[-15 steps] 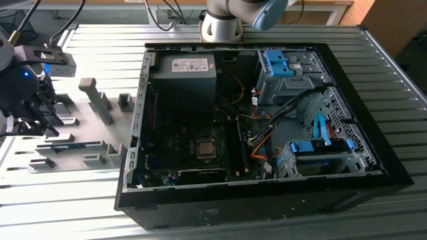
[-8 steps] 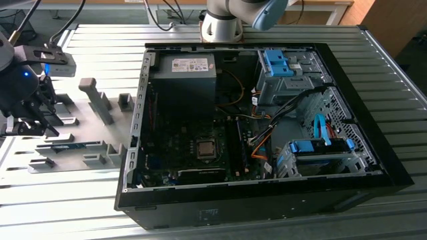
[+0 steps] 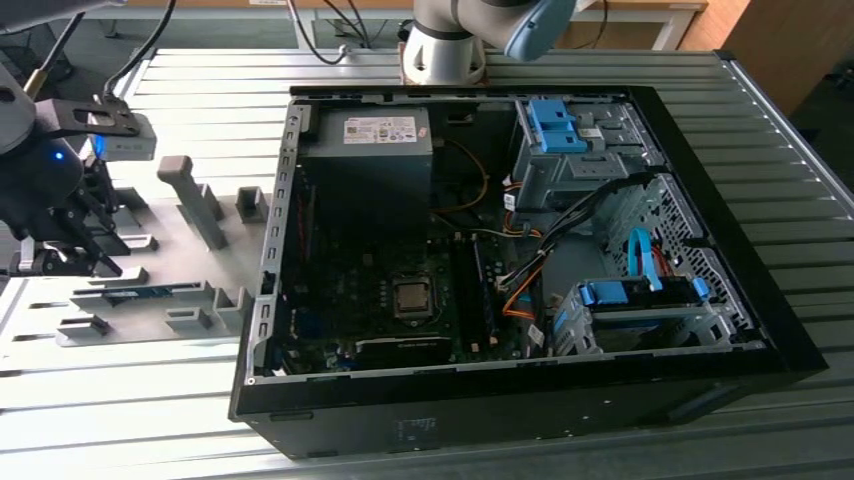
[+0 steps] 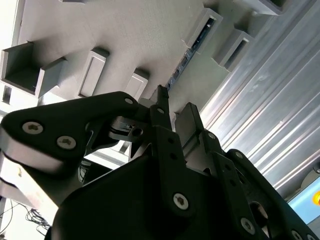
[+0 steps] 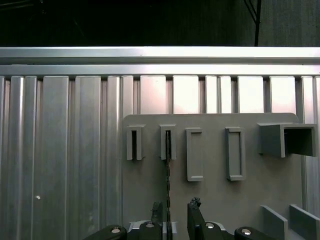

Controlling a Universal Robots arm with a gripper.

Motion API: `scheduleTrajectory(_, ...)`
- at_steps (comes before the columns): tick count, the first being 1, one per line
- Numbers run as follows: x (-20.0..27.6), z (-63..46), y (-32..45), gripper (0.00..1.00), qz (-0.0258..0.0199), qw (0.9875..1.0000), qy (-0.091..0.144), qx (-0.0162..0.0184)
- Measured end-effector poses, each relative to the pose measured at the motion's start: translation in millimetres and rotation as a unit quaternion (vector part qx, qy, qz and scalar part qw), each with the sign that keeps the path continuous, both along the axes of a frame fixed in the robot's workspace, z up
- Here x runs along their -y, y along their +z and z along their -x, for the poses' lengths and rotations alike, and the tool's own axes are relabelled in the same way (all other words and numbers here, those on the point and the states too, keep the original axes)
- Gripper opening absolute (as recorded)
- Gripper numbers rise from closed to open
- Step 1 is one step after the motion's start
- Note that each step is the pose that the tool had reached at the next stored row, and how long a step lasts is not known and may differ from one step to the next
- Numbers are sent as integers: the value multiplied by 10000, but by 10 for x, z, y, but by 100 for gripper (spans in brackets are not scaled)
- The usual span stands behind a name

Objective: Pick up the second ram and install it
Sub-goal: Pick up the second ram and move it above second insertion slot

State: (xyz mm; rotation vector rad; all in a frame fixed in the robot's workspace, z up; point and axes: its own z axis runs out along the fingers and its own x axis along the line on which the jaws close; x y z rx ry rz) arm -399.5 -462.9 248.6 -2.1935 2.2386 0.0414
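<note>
In the first wrist view the end effector (image 5: 175,209) stands narrowly parted, fingers (image 5: 195,211) astride the second ram (image 5: 168,170) — seen edge-on, not yet clamped. Its long axis runs straight away from the end effector into a grey holder (image 5: 162,145) on the desk (image 5: 65,150) — at the exterior view's left.

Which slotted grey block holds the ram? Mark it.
The block in line with the gripper: the second ram sits edge-on in its slot; the neighbouring block has an empty slot.
</note>
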Motion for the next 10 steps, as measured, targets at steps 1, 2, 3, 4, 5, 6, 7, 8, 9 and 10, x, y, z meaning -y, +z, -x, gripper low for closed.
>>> scheduleTrajectory(1, 0, 0, -18, 33, 0, 10000, 0, 0)
scheduleTrajectory(2, 2, 0, -36, 33, 0, 10000, 0, 0)
scheduleTrajectory(3, 5, 1, -54, 33, 0, 10000, 0, 0)
scheduleTrajectory(4, 16, 2, -70, 33, 1, 10000, 1, -1)
scheduleTrajectory(5, 25, 3, -89, 33, 1, 10000, 1, -1)
scheduleTrajectory(6, 35, 5, -108, 33, 0, 10000, 0, 0)
scheduleTrajectory(7, 45, 7, -127, 33, 0, 10000, 1, 0)
scheduleTrajectory(8, 51, 9, -145, 33, 0, 10000, 3, 0)
scheduleTrajectory(9, 55, 12, -164, 33, 0, 10000, 4, 0)
scheduleTrajectory(10, 56, 13, -182, 33, 0, 10000, 9, 0)
